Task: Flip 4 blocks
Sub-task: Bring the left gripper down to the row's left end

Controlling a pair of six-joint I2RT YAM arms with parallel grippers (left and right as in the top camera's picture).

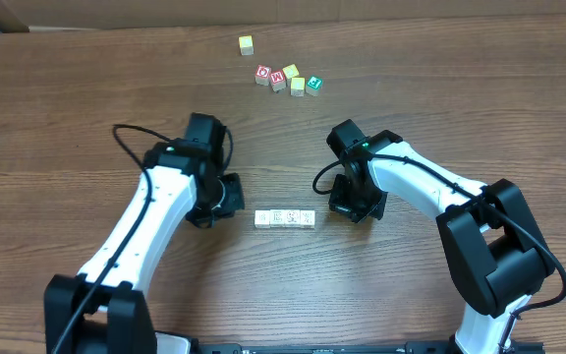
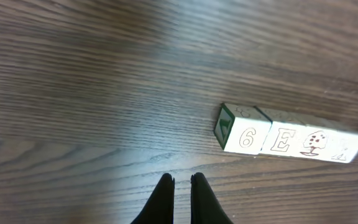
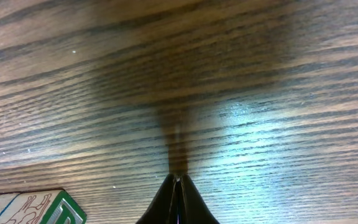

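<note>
A: At the centre of the table [image 1: 86, 118], a little low in the overhead frame, is that where the blocks [image 1: 284, 218] sit?
B: Yes. Four pale cubes lie in one straight row, side touching side, running left to right.
A: Can any marks be read?
B: The left wrist view has the row at the right of its frame. A 6, an E and a small tree-like drawing show on the upper faces. The end face on the left of that frame is printed green.
A: And the arms?
B: One is at each end of the row. The left arm [image 1: 155, 211] comes down by the left end and the right arm [image 1: 421, 177] by the right end. Both are near the row and apart from it.
A: The left jaws?
B: Drawn nearly together, with only a thin slit between the black tips. They hold nothing and are over bare wood.
A: The right jaws?
B: Pressed fully together, also empty. In that wrist view the row's end peeks in at the lower left corner, showing a green-bordered face.
A: Anything else on the table?
B: At the top centre of the overhead frame there is a loose cluster of coloured cubes [image 1: 288, 79] in red, green and yellow. A lone yellow cube [image 1: 247, 44] sits just up and left of it. All of these are well apart from the row.
</note>
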